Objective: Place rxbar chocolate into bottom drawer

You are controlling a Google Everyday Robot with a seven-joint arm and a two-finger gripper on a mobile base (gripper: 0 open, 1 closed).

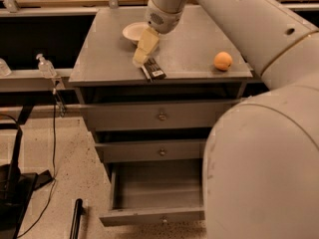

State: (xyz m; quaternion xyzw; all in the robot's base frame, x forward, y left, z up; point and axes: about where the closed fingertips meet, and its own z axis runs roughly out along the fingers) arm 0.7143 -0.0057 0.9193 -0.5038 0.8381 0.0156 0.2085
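Note:
The rxbar chocolate is a small flat black bar lying near the front edge of the grey cabinet top. My gripper hangs just above and behind the bar's left end, its cream-coloured fingers pointing down at it. The bottom drawer stands pulled out below the two shut upper drawers, and its tray shows nothing inside. My arm fills the right side of the view and hides the drawer's right part.
A white bowl sits behind the gripper on the cabinet top. An orange fruit lies at the right. A clear bottle stands on a ledge to the left. Cables and a black base lie on the floor at left.

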